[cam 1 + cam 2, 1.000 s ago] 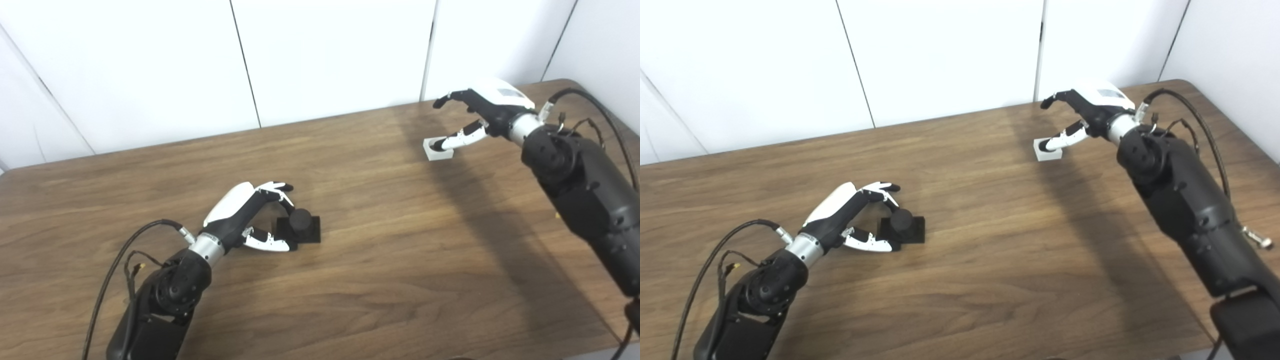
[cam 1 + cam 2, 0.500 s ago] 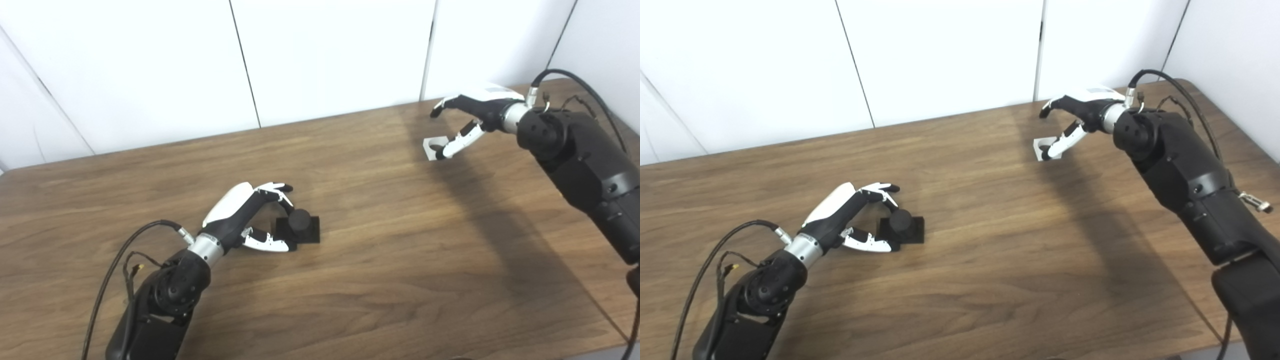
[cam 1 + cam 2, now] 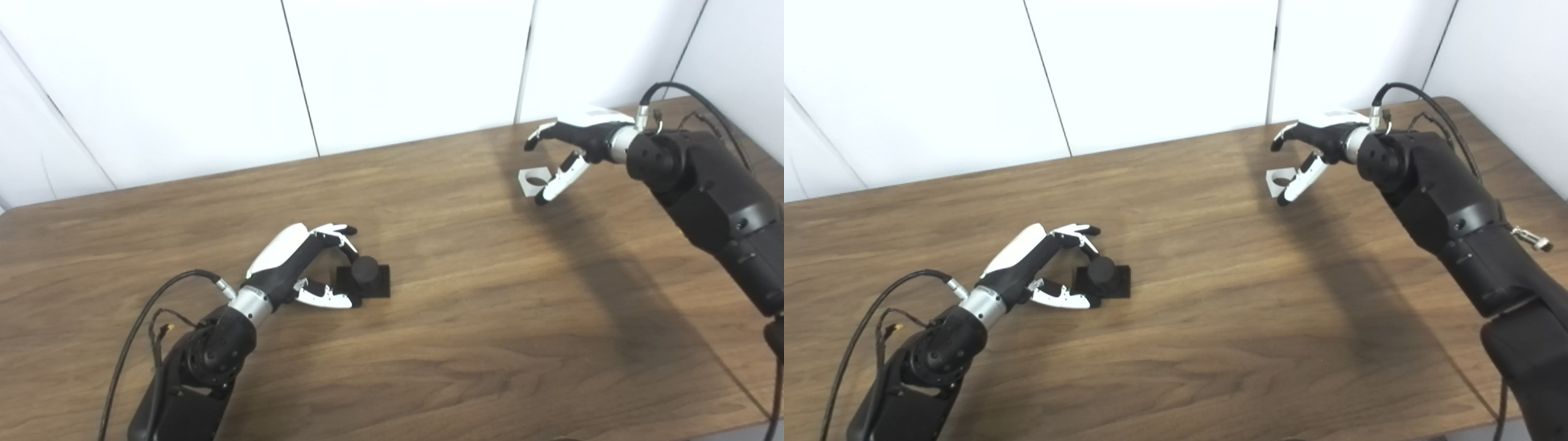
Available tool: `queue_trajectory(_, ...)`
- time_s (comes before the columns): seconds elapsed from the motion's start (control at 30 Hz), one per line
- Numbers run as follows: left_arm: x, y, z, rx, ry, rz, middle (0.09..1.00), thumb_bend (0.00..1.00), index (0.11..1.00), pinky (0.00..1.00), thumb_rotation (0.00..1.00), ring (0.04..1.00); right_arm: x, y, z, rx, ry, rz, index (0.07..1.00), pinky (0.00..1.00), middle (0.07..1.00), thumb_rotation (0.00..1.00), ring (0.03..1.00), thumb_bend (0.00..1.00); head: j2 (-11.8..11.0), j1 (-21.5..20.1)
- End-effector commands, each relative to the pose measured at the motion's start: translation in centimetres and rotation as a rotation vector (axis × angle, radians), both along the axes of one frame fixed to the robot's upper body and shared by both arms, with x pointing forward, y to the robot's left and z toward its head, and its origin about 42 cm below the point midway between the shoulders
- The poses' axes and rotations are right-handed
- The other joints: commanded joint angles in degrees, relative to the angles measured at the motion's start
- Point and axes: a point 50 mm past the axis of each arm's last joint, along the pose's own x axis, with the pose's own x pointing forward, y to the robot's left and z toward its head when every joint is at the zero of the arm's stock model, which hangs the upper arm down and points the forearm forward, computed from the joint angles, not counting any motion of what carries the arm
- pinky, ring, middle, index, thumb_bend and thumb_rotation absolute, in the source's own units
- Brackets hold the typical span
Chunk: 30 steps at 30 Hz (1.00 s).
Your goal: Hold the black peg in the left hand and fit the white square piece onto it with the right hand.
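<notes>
White wall panels back our brown wooden counter point(image 3: 465, 318). Near its left front, our left hand point(image 3: 300, 263) curls half-open around the black round peg on its square base point(image 3: 366, 278), touching but not yet lifting. Toward the far right corner, our right hand point(image 3: 566, 147) hangs open beside the small white square piece with a round hole point(image 3: 531, 181). Both look light, rigid and slick; we judge the piece best pinched by its opposite outer edges.

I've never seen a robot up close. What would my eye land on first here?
Probably the two black arms reaching over the brown wooden table, each ending in a white-and-black hand. The left hand curls around a black peg on its square base near the middle-left. At the far right, the right hand is spread open beside a white square piece with a round hole.
</notes>
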Motion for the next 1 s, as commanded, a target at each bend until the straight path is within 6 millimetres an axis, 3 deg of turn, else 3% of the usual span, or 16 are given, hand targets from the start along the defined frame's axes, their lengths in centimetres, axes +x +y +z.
queue_trajectory(0.0, 0.5, 0.6, 1.9, 0.002, -0.062, 0.003, 0.886, 0.52, 0.49, 0.9, 0.08, 0.936, 1.1, 0.0, 3.9, -0.037, -0.096, 0.006, 0.838, 0.98, 0.939, 0.37, 0.954, 0.89, 0.0, 0.0)
queue_trajectory(0.3, 0.3, 0.4, 1.9, -0.002, -0.061, 0.0, 0.886, 0.52, 0.49, 0.9, 0.08, 0.938, 1.8, 0.0, 2.6, -0.084, -0.08, -0.001, 0.824, 0.99, 0.925, 0.35, 0.947, 0.85, 0.2, 0.3)
queue_trajectory(0.97, -0.1, 0.4, 1.9, -0.001, -0.051, 0.005, 0.89, 0.52, 0.49, 0.91, 0.08, 0.945, 2.6, 0.1, 0.1, -0.056, -0.096, 0.003, 0.743, 0.91, 0.878, 0.35, 0.892, 0.75, 1.0, 1.5)
